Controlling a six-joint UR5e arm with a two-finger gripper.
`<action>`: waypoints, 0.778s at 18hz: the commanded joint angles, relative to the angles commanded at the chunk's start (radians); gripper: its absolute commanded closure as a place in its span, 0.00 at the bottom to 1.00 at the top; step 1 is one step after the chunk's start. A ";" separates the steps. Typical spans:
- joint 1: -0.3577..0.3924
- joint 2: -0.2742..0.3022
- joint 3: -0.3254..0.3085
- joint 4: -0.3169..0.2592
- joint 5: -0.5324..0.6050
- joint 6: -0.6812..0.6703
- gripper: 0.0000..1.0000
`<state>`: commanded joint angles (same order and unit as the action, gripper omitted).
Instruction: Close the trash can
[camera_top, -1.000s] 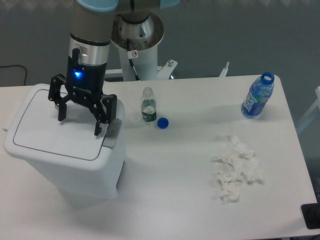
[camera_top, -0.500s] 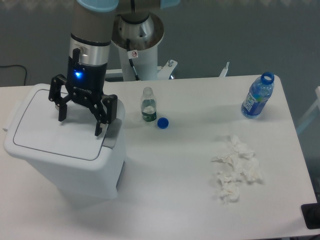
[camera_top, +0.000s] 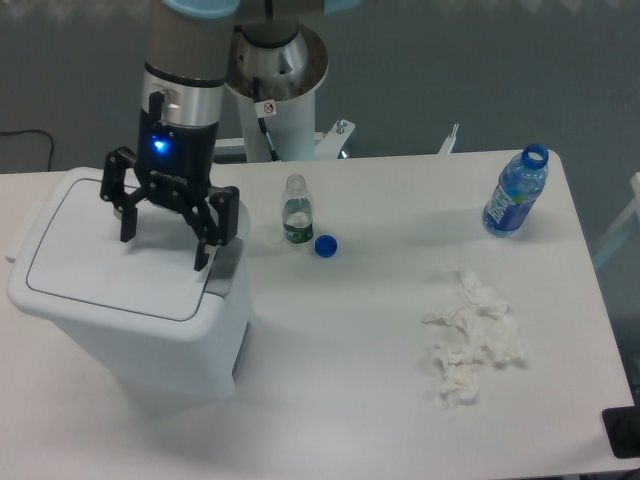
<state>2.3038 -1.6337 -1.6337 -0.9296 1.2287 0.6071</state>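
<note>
Pincer (camera_top: 166, 240) wide open, empty, above 1 lidded trash can (camera_top: 120, 290); 2 bottles (camera_top: 296, 211) (camera_top: 516, 192), 1 cap (camera_top: 325, 245).

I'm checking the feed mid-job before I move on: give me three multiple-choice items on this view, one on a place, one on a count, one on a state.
1. Where does the loose blue cap lie?
A. just right of the small clear bottle
B. on the trash can lid
C. on the crumpled tissues

2. How many bottles stand on the table?
A. one
B. two
C. four

3. How does the trash can lid sit?
A. raised upright
B. taken off, lying on the table
C. lying flat on the bin

Answers:
1. A: the blue cap sits on the table beside the small clear bottle.
2. B: only the small clear bottle and the blue bottle near the far right edge.
3. C: the lid lies flat on the trash can, with the open claw above it.
</note>
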 joint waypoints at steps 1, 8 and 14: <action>0.018 0.002 0.000 0.000 0.002 0.031 0.00; 0.109 0.011 -0.003 -0.005 0.136 0.241 0.00; 0.213 0.005 -0.021 -0.009 0.259 0.473 0.00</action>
<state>2.5171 -1.6291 -1.6551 -0.9388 1.4879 1.0796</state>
